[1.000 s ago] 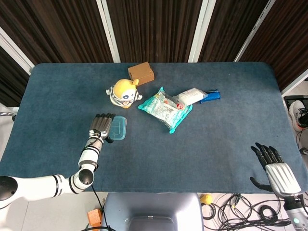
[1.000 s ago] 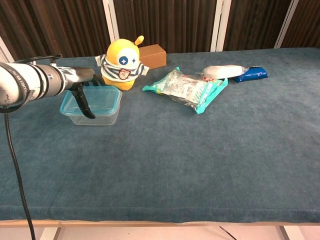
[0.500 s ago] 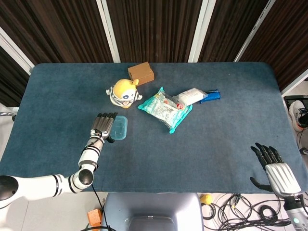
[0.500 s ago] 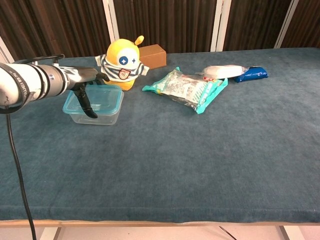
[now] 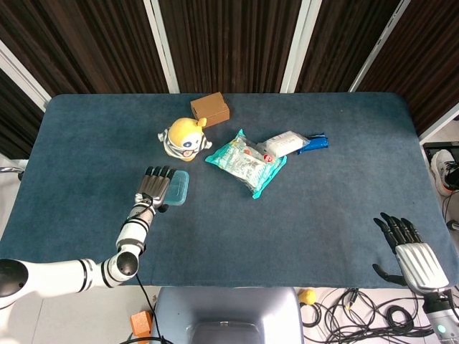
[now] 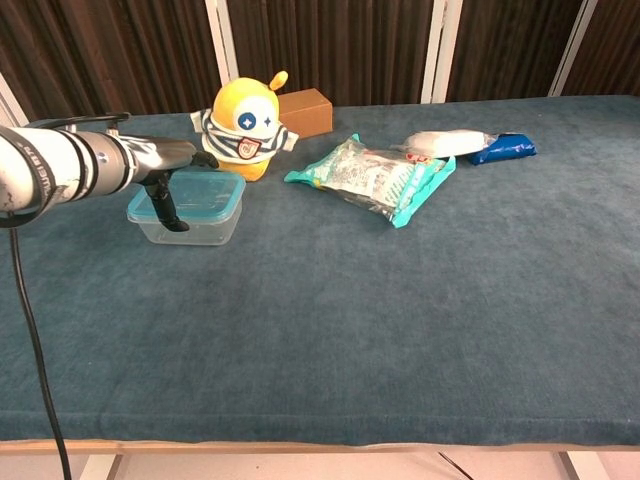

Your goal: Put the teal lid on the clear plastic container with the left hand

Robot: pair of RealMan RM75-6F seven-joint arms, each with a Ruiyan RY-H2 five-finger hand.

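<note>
left robot hand [image 6: 165, 170] is beside the teal lid [image 6: 205, 189], fingers spread, gripping nothing, probably seating it | lid sits atop the clear plastic container [image 6: 190, 222] toward the counter's [image 5: 323, 215] left edge | right robot hand [image 5: 405, 247] open, idle off the front-right corner

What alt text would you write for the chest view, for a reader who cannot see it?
The robot's left hand is beside a teal lid sitting atop a clear plastic container on a blue table. Behind it stand a yellow toy figure and a brown box; snack packets lie to the right.
</note>
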